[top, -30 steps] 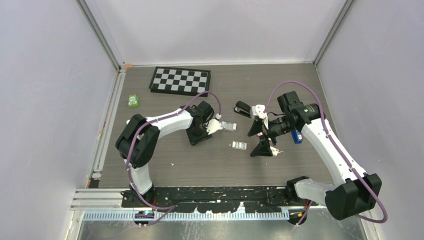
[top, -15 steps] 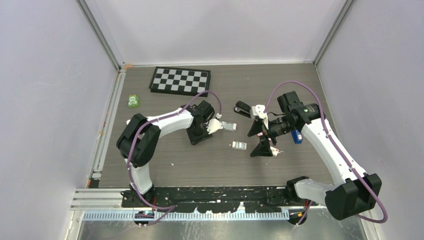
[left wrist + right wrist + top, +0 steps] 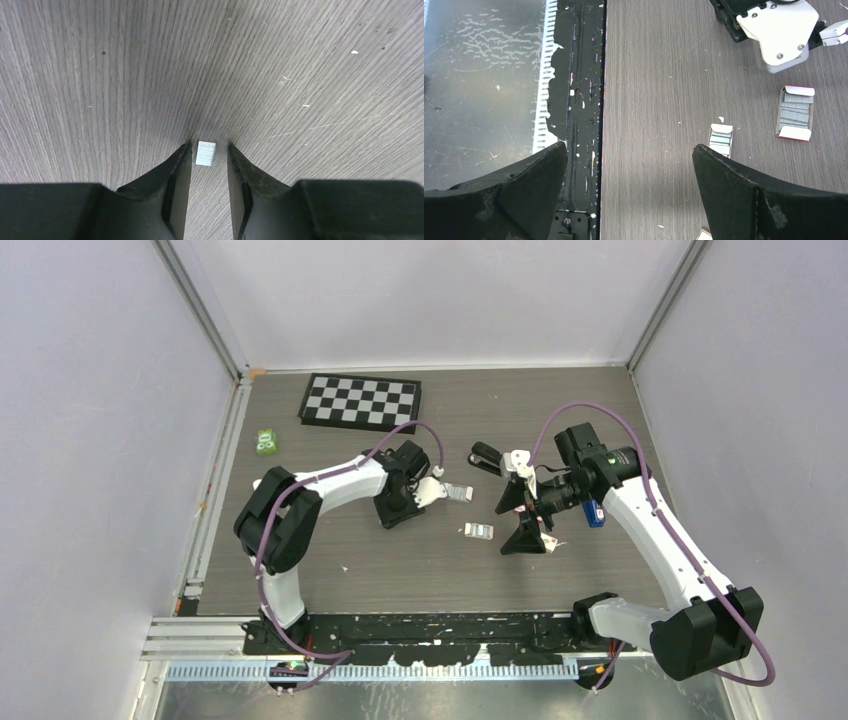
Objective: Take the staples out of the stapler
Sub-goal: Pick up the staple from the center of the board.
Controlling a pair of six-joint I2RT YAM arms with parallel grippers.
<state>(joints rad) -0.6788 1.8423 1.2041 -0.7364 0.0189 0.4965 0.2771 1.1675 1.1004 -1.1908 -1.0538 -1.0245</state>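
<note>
A short silver strip of staples point(image 3: 206, 153) lies flat on the wooden table between the black fingertips of my left gripper point(image 3: 208, 146). The tips point down at the table. The jaws stand narrowly open, with a thin gap on each side of the strip. In the top view this gripper point(image 3: 395, 508) is left of centre and hides the strip. My right gripper point(image 3: 503, 497) hovers at centre right, wide open and empty point(image 3: 629, 147). A small blue object point(image 3: 594, 512) shows partly beside the right forearm.
Two opened staple boxes point(image 3: 457, 492) point(image 3: 478, 530) lie between the arms, also in the right wrist view point(image 3: 794, 113) point(image 3: 721, 140). A chessboard point(image 3: 361, 401) lies at the back and a small green object point(image 3: 266, 442) at the left. The black base rail point(image 3: 584, 100) edges the table's near side.
The left jaws have drawn slightly closer round the staple strip. Both arms stay almost where they were.
</note>
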